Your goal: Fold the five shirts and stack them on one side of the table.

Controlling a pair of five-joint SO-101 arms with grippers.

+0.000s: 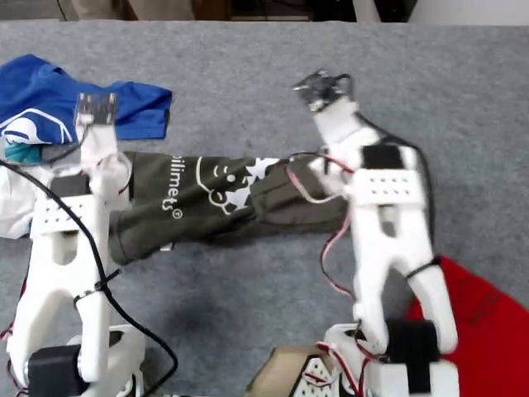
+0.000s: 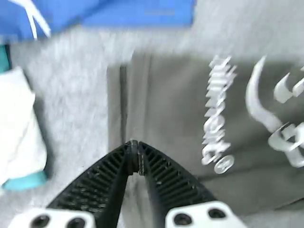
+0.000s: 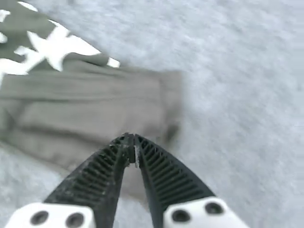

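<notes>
Both jaws are shut and empty above opposite ends of the olive shirt (image 1: pixel 207 219).

The high view's left edge cuts off the blue shirt (image 1: pixel 50 99) and a white garment (image 1: pixel 10 198); its right and bottom edges cut off the red shirt (image 1: pixel 488 322). The arms hide both ends of the olive shirt (image 1: pixel 198 219). Its print (image 2: pixel 216 114) is blurred. Neither the left gripper (image 2: pixel 134 159) nor right gripper (image 3: pixel 131 149) pinches cloth.
</notes>
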